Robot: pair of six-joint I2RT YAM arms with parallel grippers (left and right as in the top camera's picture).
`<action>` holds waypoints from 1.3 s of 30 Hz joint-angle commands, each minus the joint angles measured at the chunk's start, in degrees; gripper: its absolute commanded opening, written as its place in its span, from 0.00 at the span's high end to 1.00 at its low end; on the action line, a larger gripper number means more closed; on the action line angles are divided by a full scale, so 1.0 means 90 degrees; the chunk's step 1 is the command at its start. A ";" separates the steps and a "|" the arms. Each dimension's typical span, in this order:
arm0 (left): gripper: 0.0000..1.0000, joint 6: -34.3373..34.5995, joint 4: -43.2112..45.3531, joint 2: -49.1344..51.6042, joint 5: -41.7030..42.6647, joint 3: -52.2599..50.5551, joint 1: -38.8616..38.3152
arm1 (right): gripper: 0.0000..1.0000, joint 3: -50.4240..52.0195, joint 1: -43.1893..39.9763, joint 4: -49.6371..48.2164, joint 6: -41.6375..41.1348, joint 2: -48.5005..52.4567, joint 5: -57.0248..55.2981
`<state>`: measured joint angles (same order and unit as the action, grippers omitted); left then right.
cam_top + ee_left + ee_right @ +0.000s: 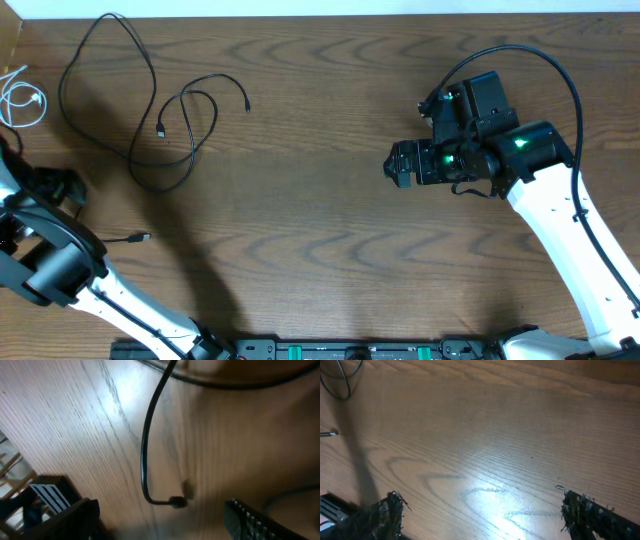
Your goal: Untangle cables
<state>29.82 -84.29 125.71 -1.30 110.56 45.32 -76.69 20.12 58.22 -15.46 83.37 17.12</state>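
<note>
Left tool [161, 509] jaws stand wide apart, gripping nothing. Black cable [145, 445] runs in ahead of it, its plug end [177, 502] lying on the worktop [75, 420] just ahead of the gap between the fingers. Right tool [480, 502] is likewise spread, empty, over the worktop. Black loops [190, 150] and white coil [36, 100] lie well beyond its tips.

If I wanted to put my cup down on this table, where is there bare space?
The wide middle of the table, between the black cables and the right gripper, is bare. The left side is crowded: those cables, the white cable and the left arm.
</note>
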 commanded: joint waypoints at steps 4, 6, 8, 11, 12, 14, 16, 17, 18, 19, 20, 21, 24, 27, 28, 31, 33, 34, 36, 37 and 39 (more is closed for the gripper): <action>0.17 0.0046 0.0432 0.0061 0.0075 -0.0947 0.0022 | 0.01 0.0046 0.0027 0.0129 -0.0036 0.0024 -0.0007; 0.17 0.0046 0.0624 0.0061 0.0078 -0.1188 0.0022 | 0.01 0.0046 0.0027 0.0155 -0.0036 0.0024 -0.0007; 0.28 0.0044 0.0823 0.0061 0.0075 -0.1370 0.0027 | 0.01 0.0046 0.0027 0.0160 -0.0039 0.0024 -0.0005; 0.79 0.0019 0.0928 0.0039 0.0073 -0.1365 0.0029 | 0.01 0.0046 0.0027 0.0202 -0.0039 0.0024 -0.0005; 0.92 0.0022 0.0928 0.0024 0.0073 -0.1336 0.0029 | 0.01 0.0046 0.0027 0.0221 -0.0036 0.0024 -0.0007; 0.92 0.0022 0.0874 -0.0017 0.0073 -0.1202 0.0029 | 0.01 0.0046 0.0027 0.0248 -0.0036 0.0024 -0.0007; 0.92 0.0019 0.0724 -0.0085 0.0073 -0.0988 0.0027 | 0.01 0.0046 0.0027 0.0250 -0.0034 0.0024 -0.0010; 0.93 0.0019 0.0665 -0.0126 0.0070 -0.0903 0.0027 | 0.01 0.0046 0.0027 0.0248 -0.0034 0.0024 -0.0007; 0.92 0.0022 0.0617 -0.0177 0.0049 -0.0823 0.0027 | 0.01 0.0046 0.0027 0.0245 -0.0036 0.0024 -0.0007; 0.93 0.0022 0.0563 -0.0245 0.0015 -0.0746 0.0022 | 0.01 0.0046 0.0027 0.0243 -0.0036 0.0024 -0.0007; 0.93 0.0027 0.0503 -0.0321 -0.0085 -0.0673 0.0010 | 0.01 0.0046 0.0027 0.0240 -0.0034 0.0024 -0.0010; 0.93 0.0024 0.0427 -0.0401 -0.0282 -0.0612 -0.0012 | 0.01 0.0046 0.0027 0.0223 -0.0032 0.0024 -0.0010; 0.93 0.0029 0.0189 -0.0641 -0.1285 -0.0571 -0.0170 | 0.01 0.0046 0.0027 0.0121 -0.0010 0.0024 -0.0015; 0.93 0.0029 -0.0141 -0.0784 -0.2596 -0.0571 -0.0466 | 0.01 0.0046 0.0027 0.0027 -0.0010 0.0024 -0.0010; 0.92 0.0063 -0.0265 -0.0801 -0.2982 -0.0571 -0.0571 | 0.01 0.0046 0.0027 0.0015 -0.0007 0.0024 -0.0010; 0.92 0.0731 -0.0716 -0.0818 -0.4095 -0.0573 -0.0952 | 0.01 0.0046 0.0027 -0.0005 0.0044 0.0024 -0.0010; 0.92 0.0976 -0.0894 -0.0818 -0.4881 -0.0573 -0.1205 | 0.01 0.0046 0.0027 0.0029 0.0155 0.0024 -0.0010; 0.93 0.1115 -0.0967 -0.0818 -0.5328 -0.0573 -0.1350 | 0.01 0.0046 0.0027 0.0063 0.0160 0.0024 -0.0012; 0.93 0.1343 -0.1049 -0.0818 -0.5906 -0.0576 -0.1579 | 0.01 0.0046 0.0027 0.0151 0.0158 0.0024 -0.0007; 0.92 0.1343 -0.1027 -0.0816 -0.6113 -0.0580 -0.1678 | 0.01 0.0046 0.0027 0.0192 0.0158 0.0024 -0.0010; 0.92 0.1338 -0.0828 -0.0816 -0.6392 -0.0580 -0.1868 | 0.01 0.0046 0.0027 0.0228 0.0155 0.0024 -0.0007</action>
<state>38.35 -92.05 119.00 -46.35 104.40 30.44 -76.69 20.12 59.86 -14.83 83.37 17.12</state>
